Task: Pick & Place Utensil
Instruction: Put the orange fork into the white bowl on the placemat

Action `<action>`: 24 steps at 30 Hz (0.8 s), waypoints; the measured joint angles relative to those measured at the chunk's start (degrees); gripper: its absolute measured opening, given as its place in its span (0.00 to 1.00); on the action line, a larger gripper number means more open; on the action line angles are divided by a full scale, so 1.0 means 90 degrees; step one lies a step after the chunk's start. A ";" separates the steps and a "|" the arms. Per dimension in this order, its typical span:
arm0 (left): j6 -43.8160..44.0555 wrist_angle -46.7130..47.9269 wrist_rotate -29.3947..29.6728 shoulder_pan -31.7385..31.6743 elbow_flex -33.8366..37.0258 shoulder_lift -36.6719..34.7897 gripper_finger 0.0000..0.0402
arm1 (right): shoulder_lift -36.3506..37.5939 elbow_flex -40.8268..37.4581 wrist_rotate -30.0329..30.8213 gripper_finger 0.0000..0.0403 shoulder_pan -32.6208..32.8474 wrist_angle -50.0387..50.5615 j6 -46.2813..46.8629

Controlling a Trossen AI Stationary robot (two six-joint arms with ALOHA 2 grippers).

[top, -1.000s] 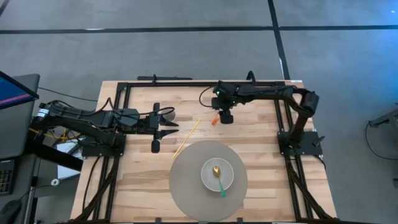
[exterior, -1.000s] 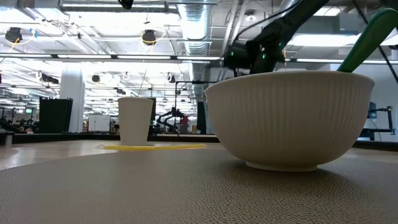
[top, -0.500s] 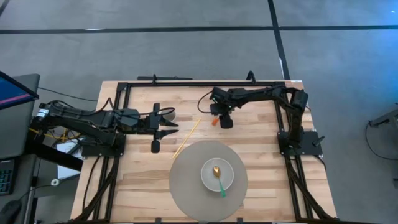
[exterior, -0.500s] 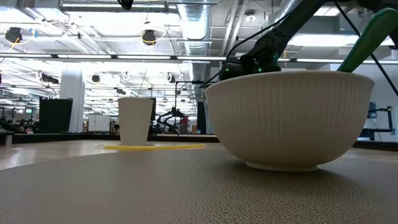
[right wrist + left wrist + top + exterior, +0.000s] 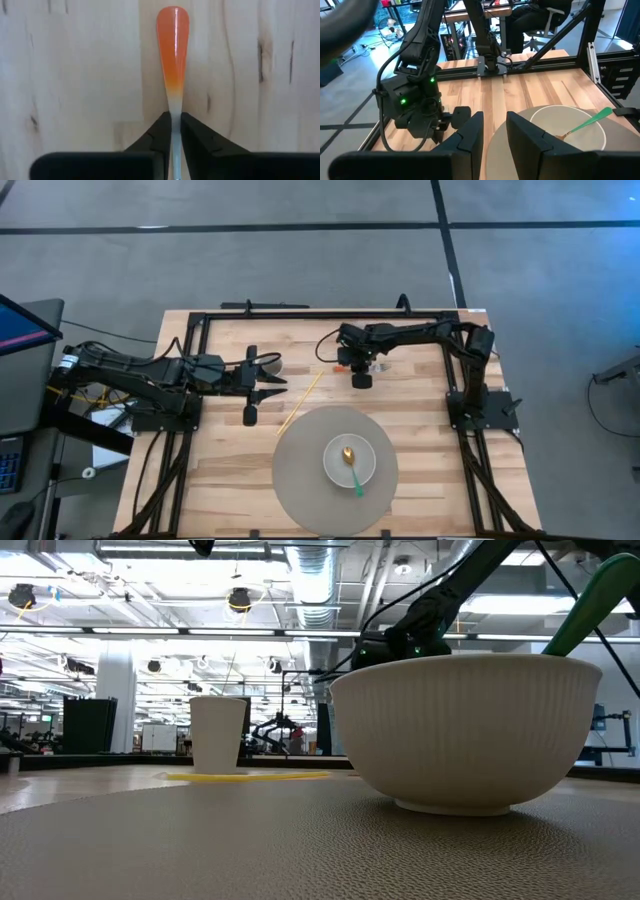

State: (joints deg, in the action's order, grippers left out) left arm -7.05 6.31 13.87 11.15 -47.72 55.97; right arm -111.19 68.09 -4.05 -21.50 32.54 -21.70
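Note:
An orange-handled utensil [image 5: 173, 40] with a pale neck lies flat on the wooden table, a little behind the round grey mat [image 5: 298, 472]. My right gripper [image 5: 359, 378] hangs over it, pointing down, shut on its neck. A white bowl [image 5: 335, 452] stands on the mat and holds a gold spoon with a green handle [image 5: 353, 473]. My left gripper [image 5: 493, 132] waits at the table's left beside a white cup [image 5: 270, 362], open, with nothing between its fingers. My right gripper pinches the utensil's thin pale neck [image 5: 174, 107] between its two fingers [image 5: 162, 132], just below where the orange handle widens. The fingers come from above, pointing down, one on each side of the neck. The utensil lies flat on the table.
A thin yellow stick [image 5: 300, 401] lies slantwise between the cup and the mat. A black metal frame [image 5: 300, 314] runs around the table's far and side edges. Bare wood shows in front of the left arm and around the mat.
My right gripper has come down onto the orange utensil, and its fingers have drawn together on the neck. The utensil has stayed flat on the table.

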 joint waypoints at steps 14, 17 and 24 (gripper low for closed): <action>0.0002 0.0157 0.0000 0.0001 0.0000 0.0002 0.21 | 0.0701 0.0064 -0.0091 0.01 0.0577 -0.0005 0.1922; 0.0002 0.0213 0.0001 0.0001 0.0000 0.0002 0.21 | 0.0992 0.0069 0.0019 0.01 0.0699 -0.0025 0.2373; 0.0002 0.0181 0.0002 0.0001 0.0294 0.0000 0.21 | 0.1765 0.0076 0.0125 0.00 0.1137 -0.0011 0.2632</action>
State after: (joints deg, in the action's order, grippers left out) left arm -7.03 7.94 13.89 11.16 -45.08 55.97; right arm -95.30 68.77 -2.93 -11.26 32.45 1.98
